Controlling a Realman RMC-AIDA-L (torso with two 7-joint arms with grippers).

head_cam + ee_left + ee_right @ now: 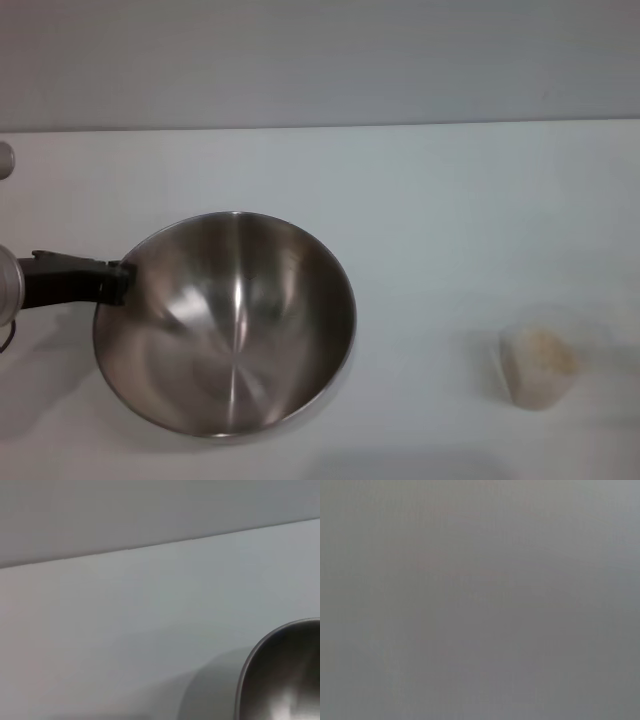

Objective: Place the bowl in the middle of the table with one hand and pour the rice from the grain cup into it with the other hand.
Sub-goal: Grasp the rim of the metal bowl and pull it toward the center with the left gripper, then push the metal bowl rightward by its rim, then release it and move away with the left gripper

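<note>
On the white table [420, 200], in the head view, the stainless-steel mixing bowl [225, 325] sits left of centre, and the left gripper [112, 282] pinches its left rim, a hold that suits sliding it toward the middle. The clear grain cup [538, 367] with rice [545, 352] stands well apart on the right, untouched, likely waiting for the other arm. The left wrist view shows only a curve of the bowl's rim [280, 670] low against the tabletop and grey wall [125, 510]. The right wrist view shows blank grey; the right gripper appears nowhere, so it seems parked.
</note>
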